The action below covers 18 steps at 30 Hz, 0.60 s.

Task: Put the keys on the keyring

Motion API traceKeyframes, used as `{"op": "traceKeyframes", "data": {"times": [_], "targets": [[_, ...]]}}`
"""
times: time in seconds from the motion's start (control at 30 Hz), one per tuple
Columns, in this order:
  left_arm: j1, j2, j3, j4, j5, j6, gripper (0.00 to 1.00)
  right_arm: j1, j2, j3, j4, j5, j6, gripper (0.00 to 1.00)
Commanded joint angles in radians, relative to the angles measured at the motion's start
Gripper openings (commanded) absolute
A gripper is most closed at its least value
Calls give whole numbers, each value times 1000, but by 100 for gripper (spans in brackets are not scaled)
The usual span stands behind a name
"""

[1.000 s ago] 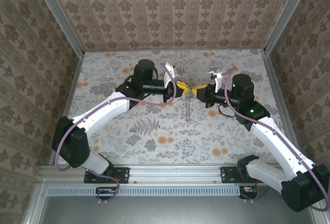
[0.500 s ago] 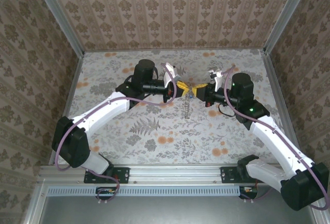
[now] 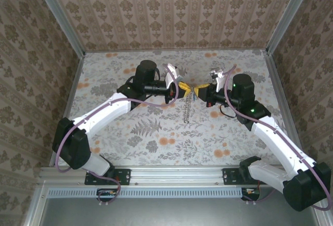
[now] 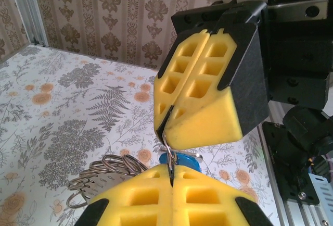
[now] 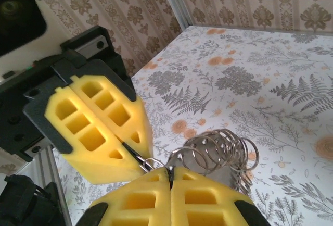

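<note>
The keyring is a thin silvery metal wire loop bunched with several overlapping silvery rings, too tangled to count; one short chain dangles from it over the floral-patterned table; it hangs in mid-air between the two pincers. One key shows, a small bright blue plastic head just under the wire, its blades hidden. The black left gripper has its yellow foam pads pressed fully together on the keyring's wire; the matching right gripper is likewise closed on the same wire from the opposite side; their tips are just beside each other.
</note>
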<state>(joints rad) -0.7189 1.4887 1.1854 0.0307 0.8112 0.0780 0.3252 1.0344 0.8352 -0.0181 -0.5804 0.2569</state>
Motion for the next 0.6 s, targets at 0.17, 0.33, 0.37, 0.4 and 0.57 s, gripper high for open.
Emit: {"op": "traceKeyframes", "data": {"times": [0.17,0.33,0.37,0.4,0.57], "targets": [[-22,-68,4,97,20,-20,0,-4,-13,-43,8,57,5,0],[-20,-65,4,103,21,-25,0,-5,-22,-52,14,49,17,0],[-21,-64,3,103,16,-25,0,-4,-24,-53,14,50,19,0],[-21,-65,1,103,12,-24,0,-3,-29,-53,12,50,21,0],[-20,-67,-6,101,-9,-24,0,-6,-54,-50,-3,52,25,0]]}}
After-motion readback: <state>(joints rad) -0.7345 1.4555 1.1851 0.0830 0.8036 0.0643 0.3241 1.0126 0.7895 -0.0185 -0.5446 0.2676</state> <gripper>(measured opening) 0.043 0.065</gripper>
